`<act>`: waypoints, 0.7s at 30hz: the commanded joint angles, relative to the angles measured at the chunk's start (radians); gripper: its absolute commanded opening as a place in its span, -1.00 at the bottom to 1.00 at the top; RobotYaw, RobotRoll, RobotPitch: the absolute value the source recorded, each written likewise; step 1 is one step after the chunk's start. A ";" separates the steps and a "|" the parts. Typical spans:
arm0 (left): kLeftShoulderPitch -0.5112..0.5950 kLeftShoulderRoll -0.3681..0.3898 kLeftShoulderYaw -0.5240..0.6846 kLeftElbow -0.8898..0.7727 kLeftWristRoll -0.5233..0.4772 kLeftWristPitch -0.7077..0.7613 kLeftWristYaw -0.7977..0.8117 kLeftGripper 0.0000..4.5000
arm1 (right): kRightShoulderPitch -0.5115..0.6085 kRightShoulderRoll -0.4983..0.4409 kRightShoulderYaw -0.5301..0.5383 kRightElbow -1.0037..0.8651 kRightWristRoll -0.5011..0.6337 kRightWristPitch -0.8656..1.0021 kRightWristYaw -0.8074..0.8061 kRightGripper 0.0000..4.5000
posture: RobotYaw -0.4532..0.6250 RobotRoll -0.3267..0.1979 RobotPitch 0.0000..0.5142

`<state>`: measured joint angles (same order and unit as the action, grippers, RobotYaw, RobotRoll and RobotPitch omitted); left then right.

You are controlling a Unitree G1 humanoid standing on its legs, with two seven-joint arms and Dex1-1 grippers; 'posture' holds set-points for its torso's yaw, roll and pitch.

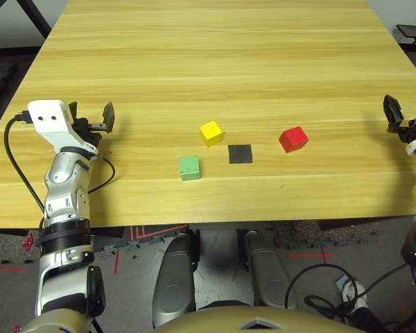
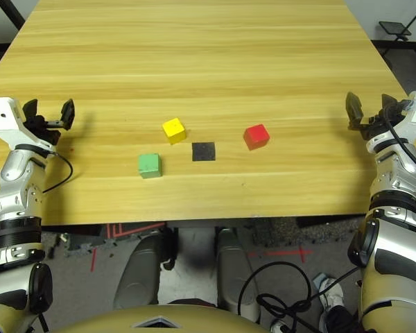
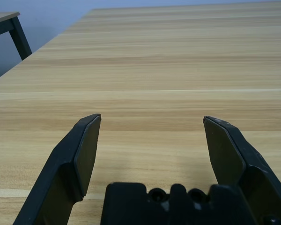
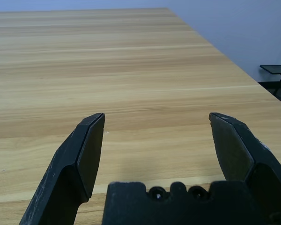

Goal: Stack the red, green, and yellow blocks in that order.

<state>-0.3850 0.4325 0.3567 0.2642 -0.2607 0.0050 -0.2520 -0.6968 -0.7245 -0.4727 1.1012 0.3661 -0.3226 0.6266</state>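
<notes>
The pale wooden table [image 1: 263, 55] carried all three blocks apart near its front edge. Nearest me sat the green block [image 1: 189, 167], then the yellow block [image 1: 211, 132] and red block [image 1: 292, 139]. Left gripper [image 1: 91, 118] and right gripper [image 2: 369, 109] hung released, empty. I judged red should be the base, approached squarely.

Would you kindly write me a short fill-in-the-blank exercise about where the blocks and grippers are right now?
1. The black patch lies between the yellow block and the ____ block.
2. The block nearest the table's front edge is the ____ one.
3. The fingers of the left gripper and the right gripper are ____ and hold nothing.
4. The number of blocks stacked so far is ____.

Missing words: red; green; open; zero
</notes>
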 commanded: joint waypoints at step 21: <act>-0.207 0.503 -0.320 -0.350 -0.295 0.648 -0.872 0.98 | -0.366 -0.112 0.530 -0.061 -0.207 0.218 0.987 1.00 | 0.06 0.17 -0.20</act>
<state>-0.5970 0.9176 0.0643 -0.0414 -0.5541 0.6123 -1.1053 -1.0680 -0.8375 0.0045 1.0618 0.1608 -0.0889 1.5832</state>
